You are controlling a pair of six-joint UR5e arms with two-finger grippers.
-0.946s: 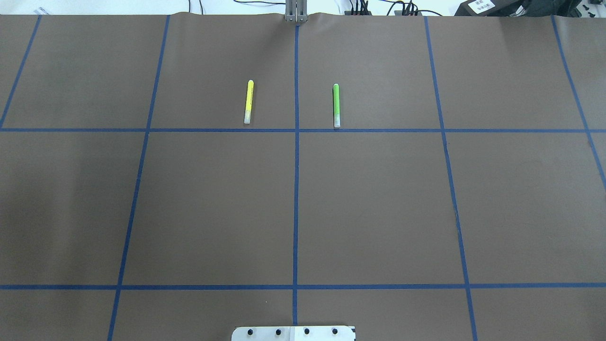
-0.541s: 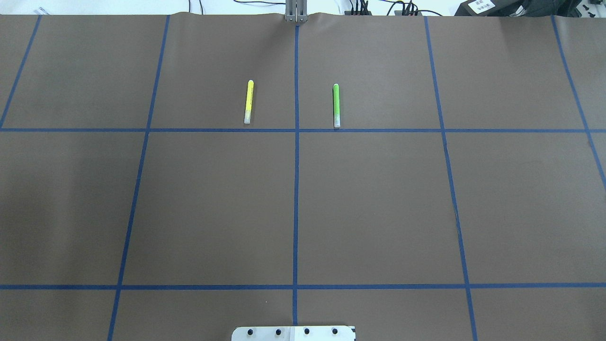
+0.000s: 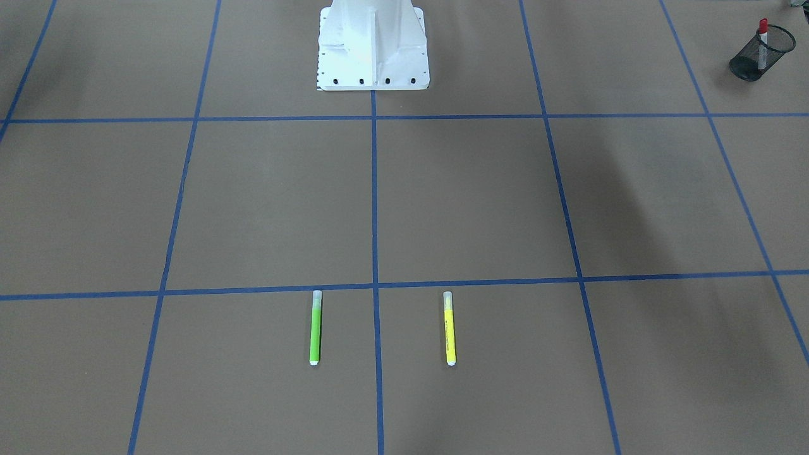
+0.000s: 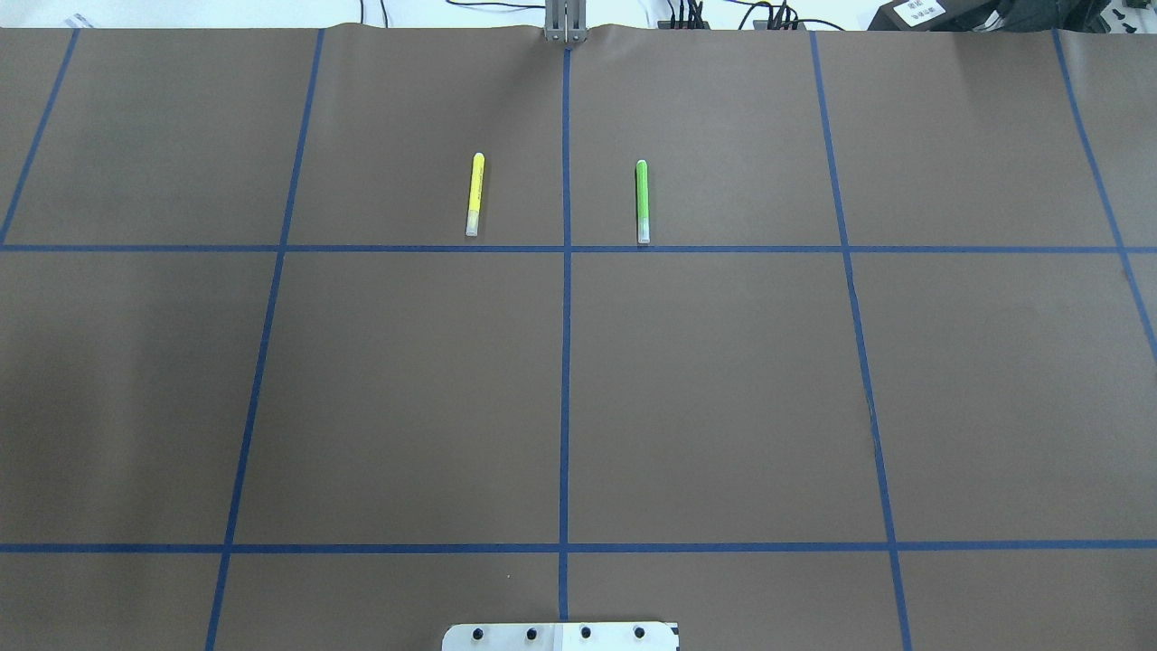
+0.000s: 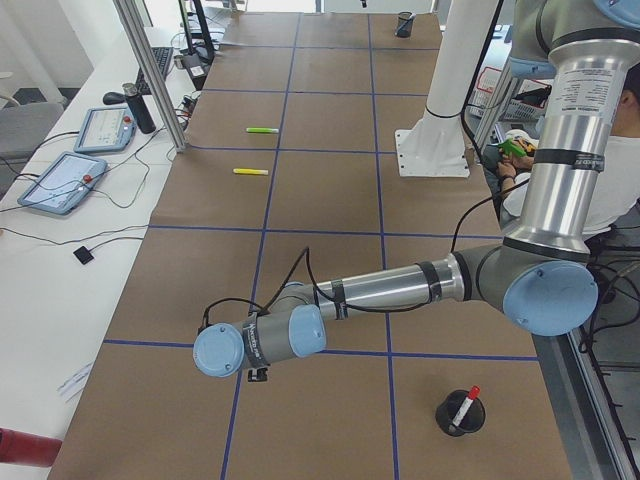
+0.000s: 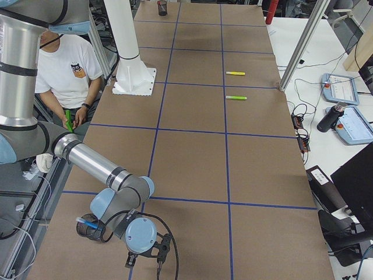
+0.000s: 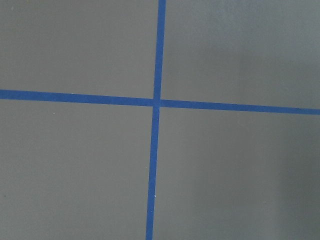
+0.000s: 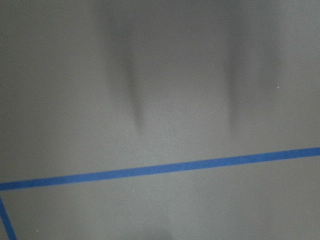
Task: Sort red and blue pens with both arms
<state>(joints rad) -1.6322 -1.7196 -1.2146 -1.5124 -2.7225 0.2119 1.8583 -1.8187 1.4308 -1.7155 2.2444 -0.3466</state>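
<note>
The red pen (image 3: 763, 28) stands upright in a black mesh cup (image 3: 752, 54) at the table's end on my left, and the pen (image 5: 466, 405) also shows in the left side view. A blue pen (image 6: 87, 223) rests in a dark cup (image 6: 93, 230) at the opposite end. My left gripper (image 5: 258, 375) hangs well above the paper, a short way from the red pen's cup. The right gripper (image 6: 158, 256) hovers beside the blue pen's cup. The right gripper is open, but I cannot tell whether the left one is open or shut. Both wrist views show only brown paper and blue tape.
A yellow marker (image 4: 475, 194) and a lime-green marker (image 4: 642, 201) lie parallel on the far side of the table. The white pedestal (image 3: 373, 44) stands at the near middle edge. A seated person (image 6: 64, 76) is beside the robot. Tablets and cables lie beyond the far edge.
</note>
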